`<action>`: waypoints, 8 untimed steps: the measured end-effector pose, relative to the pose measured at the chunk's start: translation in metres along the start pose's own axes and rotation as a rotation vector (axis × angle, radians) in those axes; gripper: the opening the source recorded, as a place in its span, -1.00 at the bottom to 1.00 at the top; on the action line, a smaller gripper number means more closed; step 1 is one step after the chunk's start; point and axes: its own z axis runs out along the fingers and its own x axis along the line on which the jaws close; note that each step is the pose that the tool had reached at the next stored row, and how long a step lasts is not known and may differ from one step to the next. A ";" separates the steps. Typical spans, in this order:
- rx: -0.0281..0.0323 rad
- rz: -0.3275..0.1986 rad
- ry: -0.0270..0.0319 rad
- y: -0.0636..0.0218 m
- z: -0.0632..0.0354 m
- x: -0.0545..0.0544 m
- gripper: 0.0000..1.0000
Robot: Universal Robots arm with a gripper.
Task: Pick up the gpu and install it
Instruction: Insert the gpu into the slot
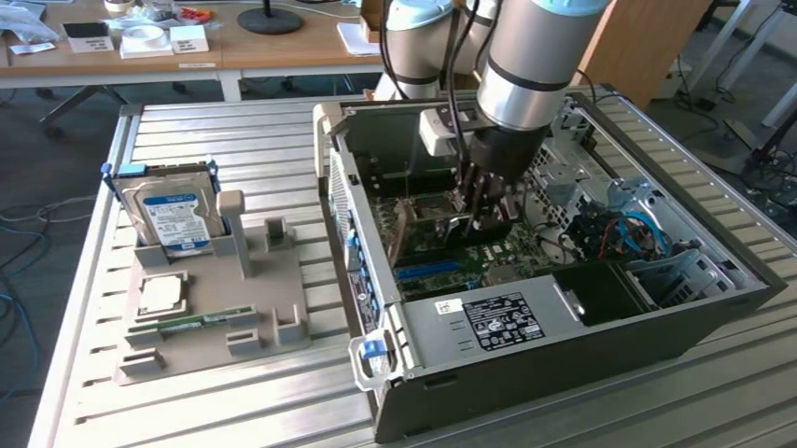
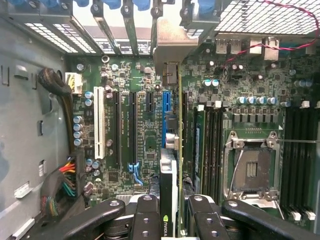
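My gripper (image 1: 488, 213) reaches down into the open computer case (image 1: 373, 308), just above the motherboard. In the wrist view the gripper (image 2: 173, 216) is shut on the gpu (image 2: 179, 150), which I see edge-on: a thin green board with a black cooler on one face, standing upright between the black fingers (image 2: 146, 215). Its silver end bracket (image 2: 172, 50) sits against the case's rear slot openings. The card's lower edge runs alongside the blue expansion slot (image 2: 166, 117); whether it is seated in a slot I cannot tell.
On the motherboard are a white slot (image 2: 98, 125), the bare CPU socket (image 2: 252, 170) and a bundle of cables (image 2: 62, 180). Outside the case, a grey fixture (image 1: 286, 308) holds a blue-labelled hard drive (image 1: 181, 219), a CPU (image 1: 162, 294) and a RAM stick (image 1: 200, 322).
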 end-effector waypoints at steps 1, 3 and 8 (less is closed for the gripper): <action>0.0000 0.000 0.0000 0.0004 0.0013 0.000 -0.47; 0.0000 0.000 -0.0001 0.0009 0.0033 0.000 -0.47; 0.0000 0.000 0.0001 0.0058 0.0056 0.000 -0.47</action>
